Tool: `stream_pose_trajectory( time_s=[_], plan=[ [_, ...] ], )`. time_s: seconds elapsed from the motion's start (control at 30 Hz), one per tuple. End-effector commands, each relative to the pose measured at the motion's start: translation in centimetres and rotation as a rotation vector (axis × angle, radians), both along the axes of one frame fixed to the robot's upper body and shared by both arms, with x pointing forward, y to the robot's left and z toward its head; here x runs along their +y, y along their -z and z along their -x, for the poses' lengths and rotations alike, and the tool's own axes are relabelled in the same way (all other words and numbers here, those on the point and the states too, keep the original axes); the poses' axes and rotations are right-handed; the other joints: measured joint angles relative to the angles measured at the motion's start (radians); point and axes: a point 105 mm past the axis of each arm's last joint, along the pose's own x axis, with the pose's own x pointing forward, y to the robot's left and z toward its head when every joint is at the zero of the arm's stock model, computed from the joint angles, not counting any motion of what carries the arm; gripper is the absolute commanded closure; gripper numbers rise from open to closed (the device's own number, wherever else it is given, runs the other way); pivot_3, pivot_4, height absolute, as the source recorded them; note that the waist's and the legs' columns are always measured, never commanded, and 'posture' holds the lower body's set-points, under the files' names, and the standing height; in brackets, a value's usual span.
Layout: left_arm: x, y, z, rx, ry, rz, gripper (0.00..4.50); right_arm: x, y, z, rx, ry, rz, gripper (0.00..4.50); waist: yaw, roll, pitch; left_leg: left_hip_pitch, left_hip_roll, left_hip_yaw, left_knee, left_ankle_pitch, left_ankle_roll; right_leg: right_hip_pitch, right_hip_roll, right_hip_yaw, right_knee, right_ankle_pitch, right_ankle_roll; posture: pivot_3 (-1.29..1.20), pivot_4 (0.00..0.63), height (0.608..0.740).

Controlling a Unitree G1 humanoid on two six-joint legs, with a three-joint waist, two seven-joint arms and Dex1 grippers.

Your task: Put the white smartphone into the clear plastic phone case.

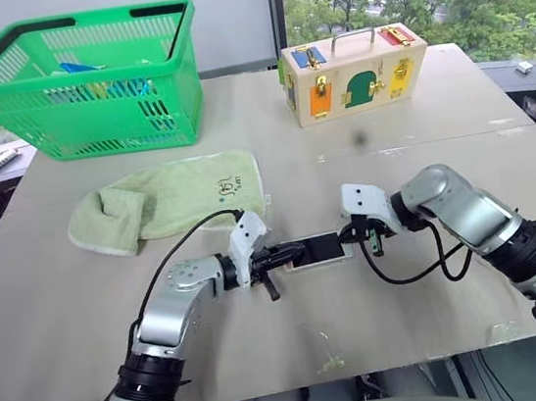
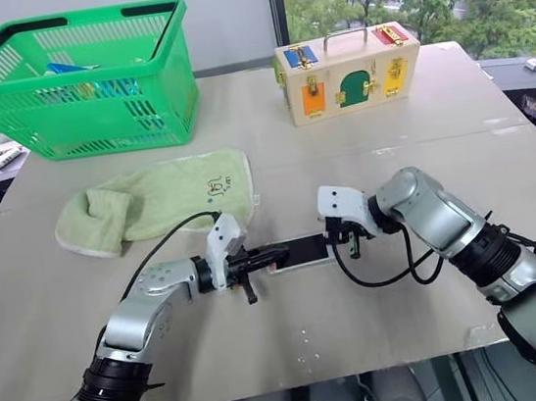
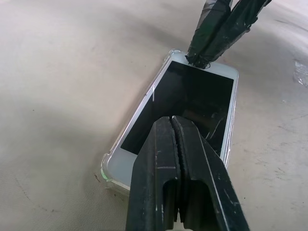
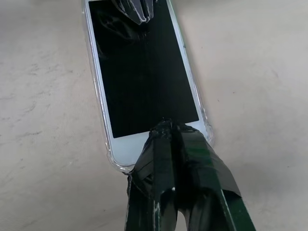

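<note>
White smartphone (image 3: 192,103), clear plastic phone case (image 3: 111,174), unbranded

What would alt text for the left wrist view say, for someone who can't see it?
A white smartphone with a black glass screen lies inside a clear plastic phone case on a beige table. The left gripper and the tape-wrapped right gripper, both shut, press its screen at opposite ends.

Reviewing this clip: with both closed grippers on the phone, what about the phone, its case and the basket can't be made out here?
- White smartphone: whether every corner sits fully inside the clear plastic phone case; the shut left gripper and right gripper cover parts of both ends in the wrist views.
- Green plastic basket: contents; head views, mesh walls hide all but blue and yellow bits.
</note>
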Motion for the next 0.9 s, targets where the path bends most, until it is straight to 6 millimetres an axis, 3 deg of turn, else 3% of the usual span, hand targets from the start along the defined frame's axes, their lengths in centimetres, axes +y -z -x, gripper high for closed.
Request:
stream_pose_trajectory(
  time_s=[0.03,0.13,0.23,0.4,0.5,0.9],
  plan=[
    [-0.1,1.3,0.6,0.064,-0.001,-0.026,4.46,-0.8,2.8,2.2,0.172,0.019,-0.014,4.5,0.0,-0.002,0.002,0.0,0.0,0.0,0.0,0.0,0.0,0.0,0.0,0.0,0.0,0.0,0.0,0.0,0.15,0.74],
    [-0.1,1.1,0.5,0.062,-0.003,-0.024,4.46,-0.7,1.9,2.5,0.152,-0.007,-0.034,4.5,0.0,0.006,0.009,-0.002,0.0,0.0,0.0,0.001,0.001,-0.001,0.0,0.0,-0.001,0.0,0.0,0.0,0.15,0.74],
    [-0.2,1.1,0.6,0.063,-0.003,-0.023,4.46,-0.4,1.6,2.8,0.149,-0.027,-0.036,4.5,0.0,0.006,0.011,-0.003,0.0,-0.002,-0.002,0.001,0.002,-0.002,0.002,-0.003,-0.001,0.001,0.003,0.0,0.15,0.74],
    [-0.1,1.2,0.7,0.058,0.0,-0.023,4.46,-0.4,2.4,3.0,0.163,-0.089,0.041,4.5,-0.003,0.006,0.015,-0.004,0.0,-0.002,-0.002,0.0,0.0,-0.002,0.004,-0.005,-0.001,0.0,0.003,0.0,0.15,0.74],
    [-0.1,1.1,0.8,0.055,-0.001,-0.023,4.46,0.7,0.9,2.8,0.158,-0.105,-0.028,4.5,-0.003,0.003,0.016,-0.004,0.0,-0.001,-0.002,0.0,0.0,-0.002,0.004,-0.005,-0.001,-0.001,0.004,0.0,0.15,0.74],
    [0.0,1.9,1.7,0.075,0.014,-0.041,4.46,2.2,-2.8,3.2,0.105,-0.145,-0.228,4.5,-0.002,0.004,0.031,-0.005,0.001,-0.001,-0.001,-0.001,0.0,-0.002,0.004,-0.005,-0.001,-0.001,0.004,0.0,0.15,0.74]
  ],
)
